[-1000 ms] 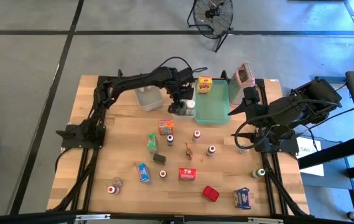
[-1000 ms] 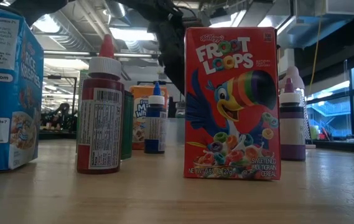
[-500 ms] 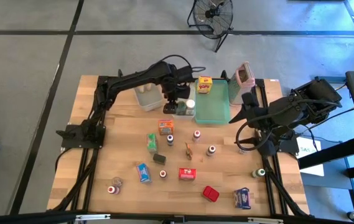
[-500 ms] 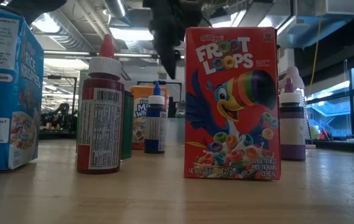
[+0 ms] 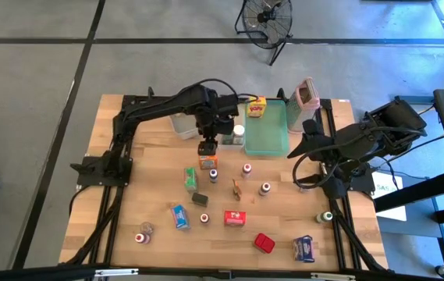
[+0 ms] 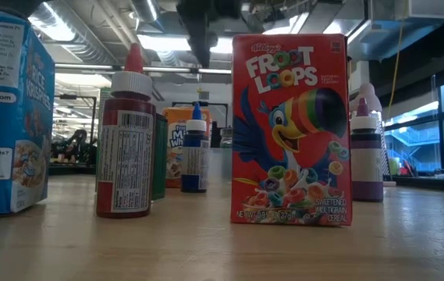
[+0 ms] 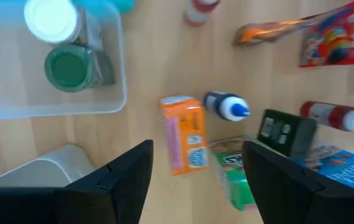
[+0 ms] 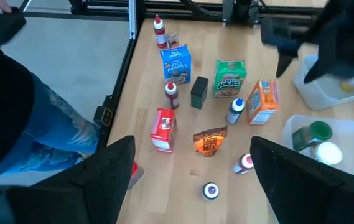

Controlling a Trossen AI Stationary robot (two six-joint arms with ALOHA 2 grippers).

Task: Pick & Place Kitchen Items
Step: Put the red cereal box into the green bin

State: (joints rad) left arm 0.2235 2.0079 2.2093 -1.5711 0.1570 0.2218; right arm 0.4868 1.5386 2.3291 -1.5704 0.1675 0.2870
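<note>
Your left gripper (image 5: 208, 145) hovers over small orange cardboard box (image 5: 207, 159) near centre of wooden tabletop (image 5: 151, 183), jaws apart, nothing held. Blue-capped bottle (image 7: 225, 105) just beside box at 6 o'clock. Your right gripper (image 5: 293, 151) waits at 3 o'clock edge, jaws apart, empty.

A lab or industrial workshop: grey concrete floor (image 5: 34, 117) marked with dark lines, a standing fan (image 5: 267, 17), exposed ceiling ducts (image 6: 65, 23) and large windows (image 6: 440, 125).
</note>
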